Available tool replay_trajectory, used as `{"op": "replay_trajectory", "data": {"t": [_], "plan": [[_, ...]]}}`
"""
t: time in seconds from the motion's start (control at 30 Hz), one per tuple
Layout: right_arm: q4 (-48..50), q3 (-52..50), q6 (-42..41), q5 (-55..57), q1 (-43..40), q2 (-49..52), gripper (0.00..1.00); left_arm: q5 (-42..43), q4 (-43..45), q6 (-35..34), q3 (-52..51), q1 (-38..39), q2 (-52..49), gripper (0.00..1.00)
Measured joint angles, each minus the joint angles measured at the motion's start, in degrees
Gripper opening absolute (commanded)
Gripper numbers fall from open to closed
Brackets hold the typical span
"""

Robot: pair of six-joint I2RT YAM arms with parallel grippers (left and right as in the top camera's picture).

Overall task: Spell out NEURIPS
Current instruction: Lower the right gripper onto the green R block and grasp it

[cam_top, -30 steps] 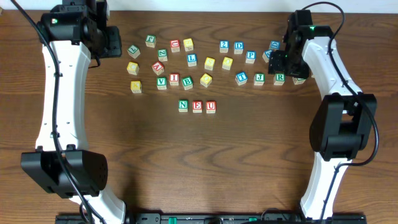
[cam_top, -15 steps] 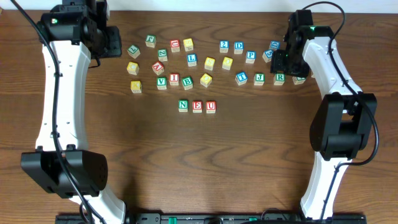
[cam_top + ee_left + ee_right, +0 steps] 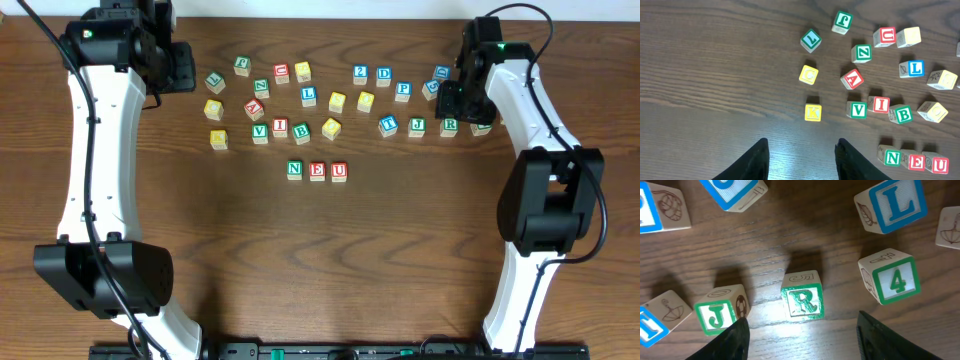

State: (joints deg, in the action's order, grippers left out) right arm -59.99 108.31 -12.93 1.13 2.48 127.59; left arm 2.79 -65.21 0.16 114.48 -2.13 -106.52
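right claw [image 3: 801,330] | edged over green R [image 3: 802,300] | jaws narrower

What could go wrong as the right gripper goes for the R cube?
1. The J stands close beside the R, and one finger of the open right gripper hangs by the J's corner: coming down, it may knock the J.
2. The R has to go right of the U; set down too close, it could push the U out of line.

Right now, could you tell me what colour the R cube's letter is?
Green; the R cube shows best in the right wrist view.
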Motion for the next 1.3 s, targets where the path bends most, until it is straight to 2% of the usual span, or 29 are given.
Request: {"op": "replay_trajectory", "data": {"t": [0.3, 0.67, 1.13, 1.3], "plan": [[0.04, 0.0, 0.0, 0.0, 0.0, 2.51, 0.63, 0.0, 0.0, 0.0, 0.0, 0.0, 0.0, 0.43], [0.96, 0.0, 0.0, 0.0, 0.0, 2.6, 0.57, 0.02, 0.0, 0.0, 0.0, 0.0, 0.0, 0.42], [1.14, -1.29, -0.02, 0.0, 0.0, 2.75, 0.54, 0.02, 0.0, 0.0, 0.0, 0.0, 0.0, 0.42], [1.16, -1.31, 0.04, 0.0, 0.0, 2.91, 0.49, 0.02, 0.0, 0.0, 0.0, 0.0, 0.0, 0.42]]}}
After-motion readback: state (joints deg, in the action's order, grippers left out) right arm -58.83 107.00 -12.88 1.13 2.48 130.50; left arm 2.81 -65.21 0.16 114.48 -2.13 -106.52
